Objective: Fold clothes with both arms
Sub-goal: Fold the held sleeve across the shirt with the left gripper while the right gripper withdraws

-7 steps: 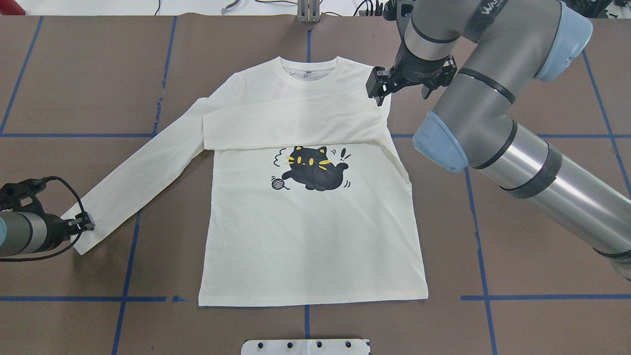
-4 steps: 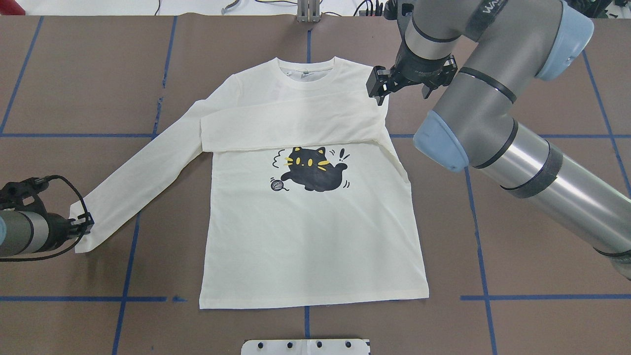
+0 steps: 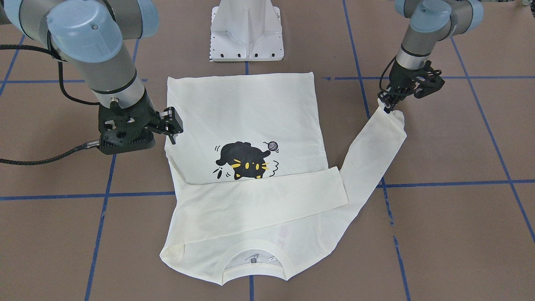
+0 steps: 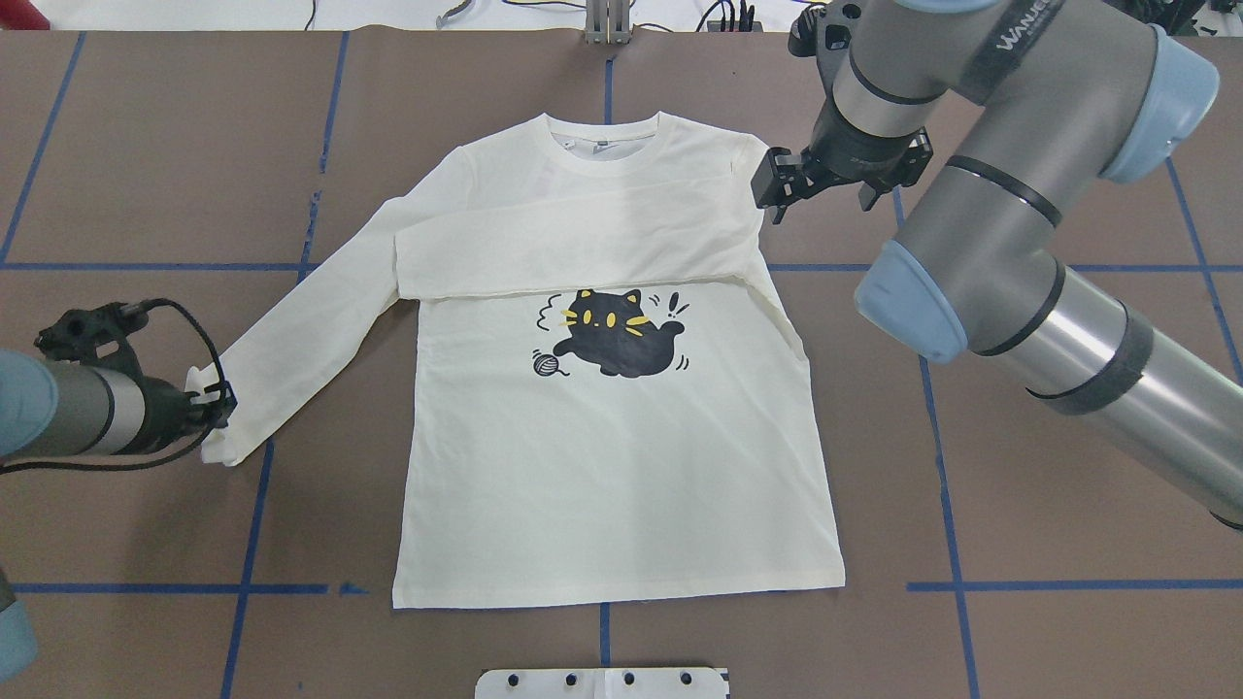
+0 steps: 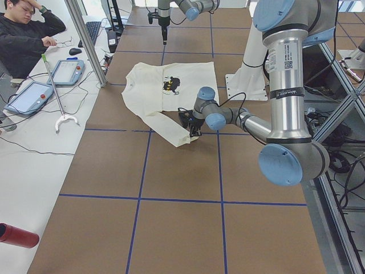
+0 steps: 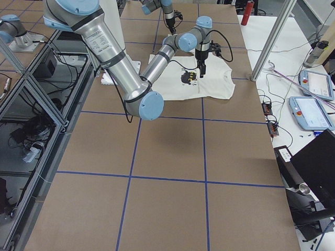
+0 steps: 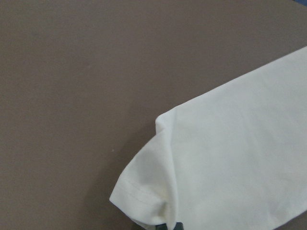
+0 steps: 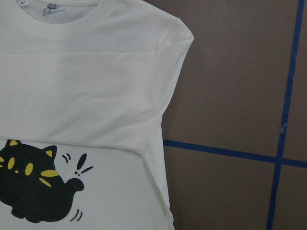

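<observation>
The cream-white shirt lies flat on the brown table with its black cat print facing up. One sleeve is folded across the chest. The other sleeve stretches out to the overhead view's left. My left gripper is shut on that sleeve's cuff and holds it a little off the table; it also shows in the front-facing view. My right gripper hovers open and empty just beside the shirt's shoulder, off the cloth.
Blue tape lines cross the table. The white pedestal base stands at the shirt's hem side. A seated operator and tablets are on the side bench beyond the collar end.
My left gripper has carried the cuff inward toward the shirt body and farther up the table, bending the sleeve. My right gripper has barely moved.
</observation>
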Motion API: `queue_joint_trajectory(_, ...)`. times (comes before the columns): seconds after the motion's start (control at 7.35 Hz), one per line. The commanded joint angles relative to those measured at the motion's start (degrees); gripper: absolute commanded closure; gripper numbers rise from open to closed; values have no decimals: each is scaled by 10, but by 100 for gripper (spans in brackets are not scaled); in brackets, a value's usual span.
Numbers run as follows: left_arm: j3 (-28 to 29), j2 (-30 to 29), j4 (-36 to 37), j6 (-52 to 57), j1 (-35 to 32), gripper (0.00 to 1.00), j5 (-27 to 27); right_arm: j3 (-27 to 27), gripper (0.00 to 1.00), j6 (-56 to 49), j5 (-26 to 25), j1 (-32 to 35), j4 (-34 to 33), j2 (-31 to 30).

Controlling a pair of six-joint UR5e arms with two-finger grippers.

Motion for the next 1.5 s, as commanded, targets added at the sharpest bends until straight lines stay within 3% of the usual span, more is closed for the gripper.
queue_joint_trajectory(0.0, 5, -124, 105, 86, -95, 100, -19, 62, 0, -1, 8, 2, -3, -84)
queue_joint_trajectory(0.27, 68, -274, 148, 111, -170, 100, -106, 124, 0, 0, 11, 3, 2, -165)
queue_joint_trajectory(0.41, 136, -370, 150, 107, -170, 100, -118, 136, 0, -1, 10, 3, 4, -189)
queue_joint_trajectory(0.68, 325, -569, 140, 58, -161, 100, -119, 137, 0, 0, 11, 3, 4, -192)
queue_joint_trajectory(0.82, 408, -638, 103, 8, -139, 100, -117, 136, 0, 0, 11, 3, 4, -192)
queue_joint_trajectory(0.95, 484, -677, 38, -39, -116, 100, -115, 136, 0, 1, 11, 3, 4, -191)
queue_joint_trajectory(1.36, 578, -687, -60, -68, -63, 100, -55, 134, 0, 5, 10, 2, 4, -185)
